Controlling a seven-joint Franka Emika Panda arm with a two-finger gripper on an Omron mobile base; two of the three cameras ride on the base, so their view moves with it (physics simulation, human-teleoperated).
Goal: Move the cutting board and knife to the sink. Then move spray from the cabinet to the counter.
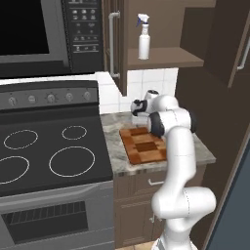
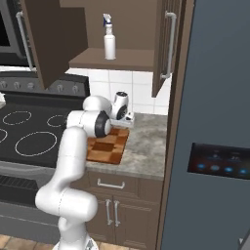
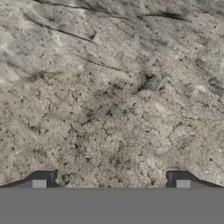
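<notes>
One open, empty end effector (image 3: 111, 180) hovers over mottled grey-beige stone counter (image 3: 109, 96); the checkered wooden cutting board (image 1: 144, 145) lies just in front of it, toward the counter's edge.

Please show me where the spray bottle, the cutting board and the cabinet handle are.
spray bottle (image 1: 143, 45), left base view, white body.
cutting board (image 1: 144, 146), left base view, checkered top.
cabinet handle (image 2: 170, 45), right base view, middle of grey bar.

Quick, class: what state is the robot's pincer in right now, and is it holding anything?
Pincer: open, jaws wide apart, holding nothing; bare counter lies in front of it.
</notes>
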